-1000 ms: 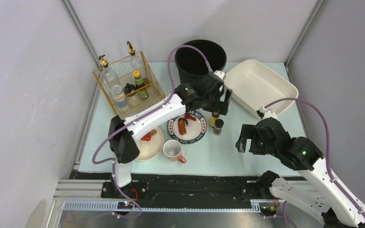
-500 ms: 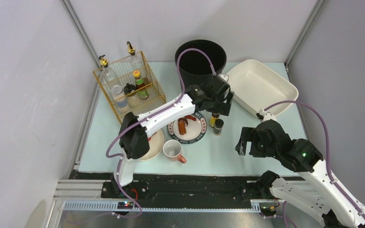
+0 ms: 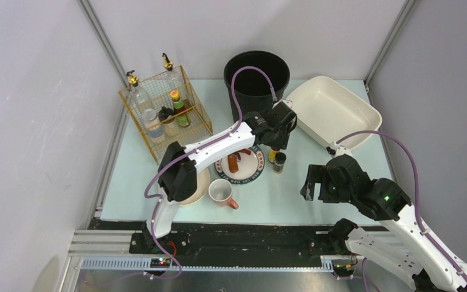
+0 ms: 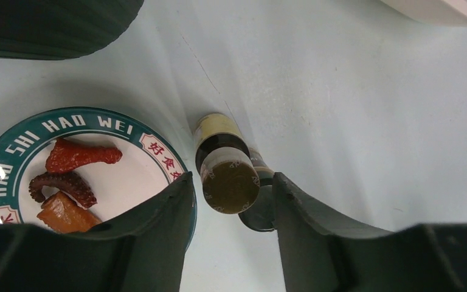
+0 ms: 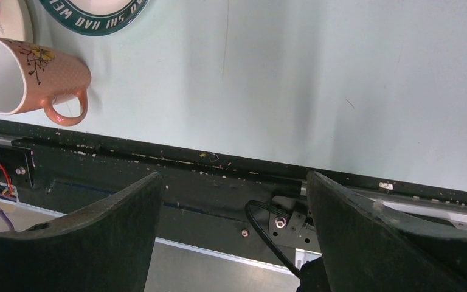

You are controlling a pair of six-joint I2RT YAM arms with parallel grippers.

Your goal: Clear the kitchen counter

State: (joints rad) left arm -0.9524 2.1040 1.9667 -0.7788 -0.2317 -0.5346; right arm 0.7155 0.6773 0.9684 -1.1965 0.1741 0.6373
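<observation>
On the pale mint kitchen counter (image 3: pixel 283 196) two small spice bottles stand side by side, just right of the plate. One has an olive-brown cap (image 4: pixel 230 185) (image 3: pixel 273 153) and the other a dark cap (image 4: pixel 260 212) (image 3: pixel 279 161). My left gripper (image 4: pixel 231 176) (image 3: pixel 276 145) hangs over them with a finger on either side. Its jaws are part-way in, and a gap shows beside the brown cap. My right gripper (image 5: pixel 234 176) (image 3: pixel 313 182) hovers wide open and empty above the counter's front edge.
A green-rimmed plate (image 3: pixel 252 173) (image 4: pixel 127 176) holds pieces of food. A pink mug (image 3: pixel 222 193) (image 5: pixel 30 76) lies near a cream dish (image 3: pixel 197 188). A wire basket (image 3: pixel 164 109) of bottles, a black bucket (image 3: pixel 256 76) and a white basin (image 3: pixel 331 109) stand at the back. The black rail (image 5: pixel 188 176) runs along the front.
My left gripper has come down and forward over the two spice bottles, and its jaws have narrowed round them. The right arm has hardly moved.
</observation>
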